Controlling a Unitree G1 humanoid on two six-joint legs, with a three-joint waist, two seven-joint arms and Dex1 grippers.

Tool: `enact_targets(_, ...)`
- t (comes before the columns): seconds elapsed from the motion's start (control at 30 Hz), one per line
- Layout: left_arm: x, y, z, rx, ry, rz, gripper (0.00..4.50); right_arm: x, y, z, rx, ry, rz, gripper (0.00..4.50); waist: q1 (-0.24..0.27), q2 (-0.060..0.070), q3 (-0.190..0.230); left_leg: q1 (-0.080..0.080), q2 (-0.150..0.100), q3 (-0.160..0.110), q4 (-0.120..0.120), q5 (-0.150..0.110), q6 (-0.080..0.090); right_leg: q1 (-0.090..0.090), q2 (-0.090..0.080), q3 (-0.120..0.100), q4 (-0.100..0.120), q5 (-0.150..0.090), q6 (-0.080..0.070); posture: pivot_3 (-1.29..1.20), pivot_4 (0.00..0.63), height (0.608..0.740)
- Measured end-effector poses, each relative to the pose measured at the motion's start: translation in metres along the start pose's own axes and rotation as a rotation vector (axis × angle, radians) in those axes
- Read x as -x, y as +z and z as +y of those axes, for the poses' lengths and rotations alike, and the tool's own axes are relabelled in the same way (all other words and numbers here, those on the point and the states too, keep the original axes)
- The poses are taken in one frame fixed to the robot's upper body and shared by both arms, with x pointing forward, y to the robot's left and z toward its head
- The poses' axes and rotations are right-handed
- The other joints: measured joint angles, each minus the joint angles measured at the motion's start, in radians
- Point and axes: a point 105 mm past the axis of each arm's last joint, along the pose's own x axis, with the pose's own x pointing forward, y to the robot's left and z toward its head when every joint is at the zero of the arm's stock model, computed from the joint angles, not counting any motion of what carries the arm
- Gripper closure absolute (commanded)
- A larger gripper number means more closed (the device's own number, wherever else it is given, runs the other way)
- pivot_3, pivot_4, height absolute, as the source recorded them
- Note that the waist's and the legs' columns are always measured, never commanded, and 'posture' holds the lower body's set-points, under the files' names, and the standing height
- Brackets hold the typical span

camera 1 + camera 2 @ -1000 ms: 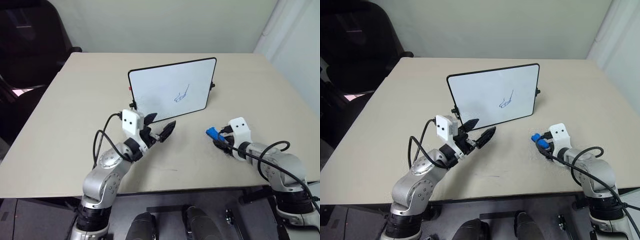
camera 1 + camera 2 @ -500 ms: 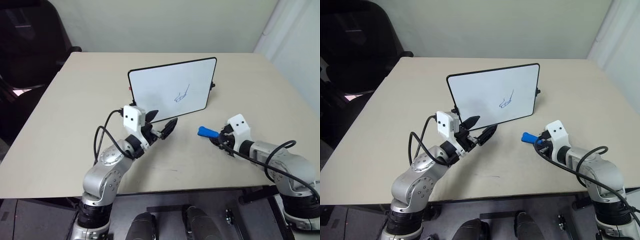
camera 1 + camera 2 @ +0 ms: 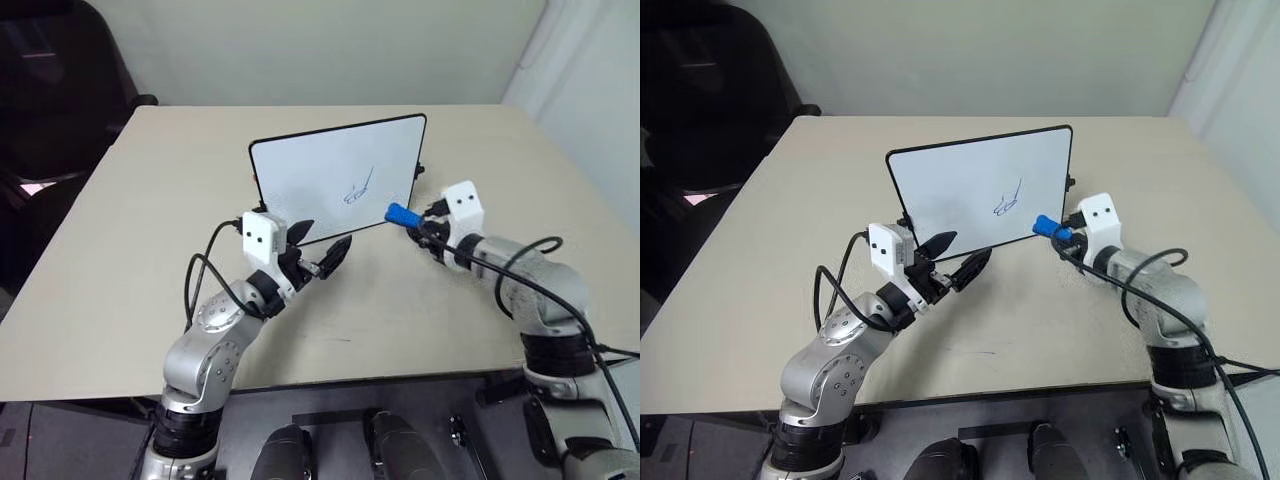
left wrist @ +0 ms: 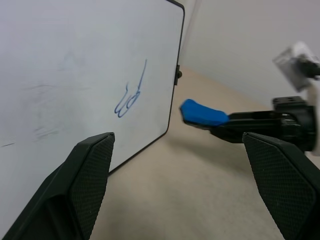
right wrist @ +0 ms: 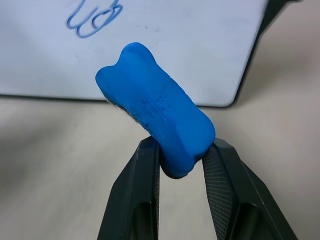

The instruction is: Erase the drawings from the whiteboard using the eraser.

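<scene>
The whiteboard [image 3: 335, 180] stands propped up around the middle of the counter [image 3: 120, 250], a bit toward the far side. The drawings [image 3: 359, 189] sit on its right half, lower down. The left gripper [image 3: 321, 247] hangs just in front of the board's lower left part, fingers [image 4: 92, 172] spread apart. Over on the right, the right gripper [image 3: 418, 226] has the eraser [image 3: 403, 214] pinched between its fingers [image 5: 145, 187], right by the board's lower right corner, just right of the drawings.
</scene>
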Motion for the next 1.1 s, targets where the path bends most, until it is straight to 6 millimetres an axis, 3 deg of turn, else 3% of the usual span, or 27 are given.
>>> enact_targets(0.13,0.002,-0.003,0.001,0.004,0.007,0.007,0.00,-0.004,-0.013,0.004,0.034,0.007,0.057,3.27,0.008,0.000,0.000,-0.001,-0.001,0.001,0.001,-0.001,0.000,0.001,-0.001,0.000,-0.001,-0.003,0.001,0.00,0.150,0.740)
enact_targets(0.37,0.007,-0.006,0.004,0.006,0.024,0.008,0.00,0.021,-0.041,-0.002,0.040,0.024,0.185,3.27,0.009,0.000,0.000,-0.001,-0.001,0.003,0.001,-0.002,-0.002,0.005,-0.001,0.001,-0.001,-0.008,0.002,0.00,0.150,0.740)
enact_targets(0.5,0.008,-0.008,0.005,0.006,0.025,0.006,0.00,0.035,-0.057,-0.007,-0.001,0.010,0.282,1.97,0.007,0.000,0.000,-0.001,-0.001,0.003,0.001,-0.002,-0.001,0.004,-0.001,0.001,-0.001,-0.008,0.002,0.00,0.150,0.740)
enact_targets(0.6,0.008,-0.007,0.005,0.003,0.022,0.000,0.00,0.043,-0.056,-0.001,0.007,0.047,0.281,0.90,0.006,0.000,0.000,-0.001,-0.001,0.003,0.001,-0.003,-0.001,0.004,-0.001,0.001,0.000,-0.007,0.002,0.00,0.150,0.740)
enact_targets(0.9,0.007,-0.006,0.002,0.000,0.003,-0.003,0.00,0.044,-0.030,-0.008,0.113,0.111,0.115,0.90,0.006,0.000,0.000,0.000,-0.001,0.001,0.001,-0.003,0.000,0.005,-0.001,0.001,0.000,-0.006,0.003,0.00,0.150,0.740)
enact_targets(1.1,0.005,-0.005,0.001,-0.003,-0.001,0.000,0.00,0.038,-0.040,-0.008,0.223,0.245,0.096,0.90,0.007,0.000,0.000,0.000,-0.001,0.000,0.001,-0.002,-0.001,0.006,-0.001,0.001,0.000,-0.004,0.000,0.00,0.150,0.740)
